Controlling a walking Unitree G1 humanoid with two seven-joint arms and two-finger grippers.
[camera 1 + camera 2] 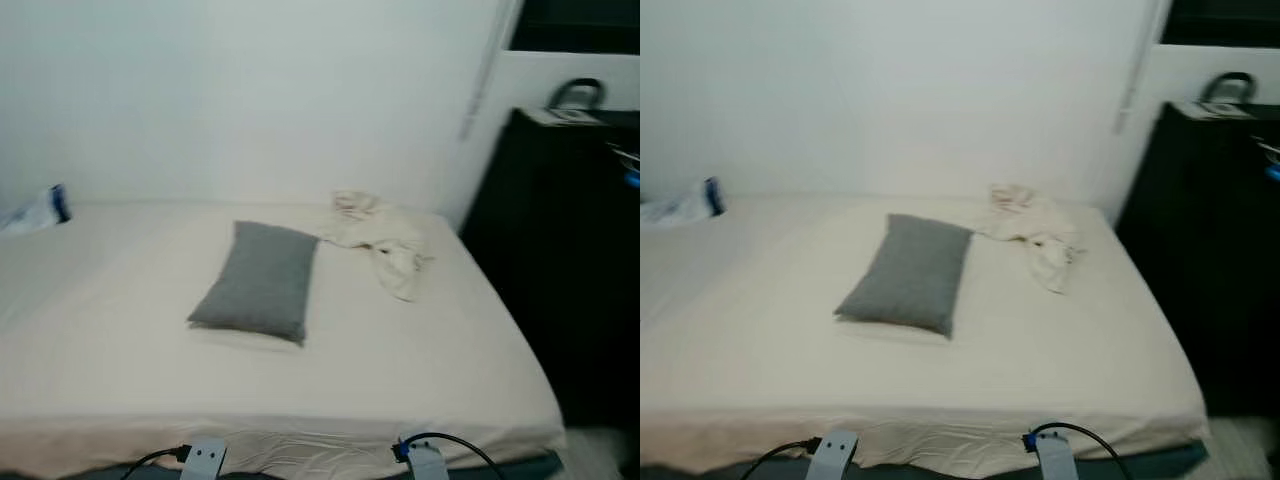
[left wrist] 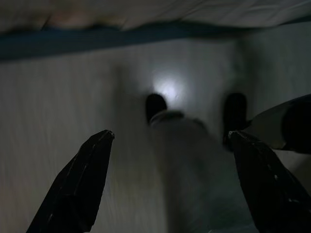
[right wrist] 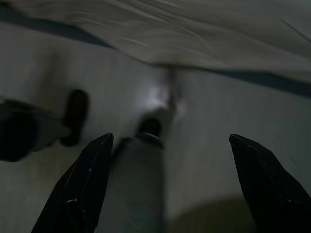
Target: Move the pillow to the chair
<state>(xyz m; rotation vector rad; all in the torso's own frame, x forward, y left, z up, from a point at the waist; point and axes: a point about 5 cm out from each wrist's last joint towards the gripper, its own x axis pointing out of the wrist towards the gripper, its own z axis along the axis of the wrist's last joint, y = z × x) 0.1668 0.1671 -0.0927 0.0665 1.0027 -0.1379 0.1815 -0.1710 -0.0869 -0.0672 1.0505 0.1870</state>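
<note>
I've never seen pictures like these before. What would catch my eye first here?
Most likely the grey pillow, lying alone near the middle of a pale bed. Next, a crumpled cream cloth beyond it towards the wall, and a tall dark cabinet at the bed's right side. Both grippers hang open, pointing at the floor.

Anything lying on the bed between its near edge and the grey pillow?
No. In the left eye view the sheet of the bed is bare from its near edge up to the grey pillow; the crumpled cloth lies farther back, to the right.
</note>
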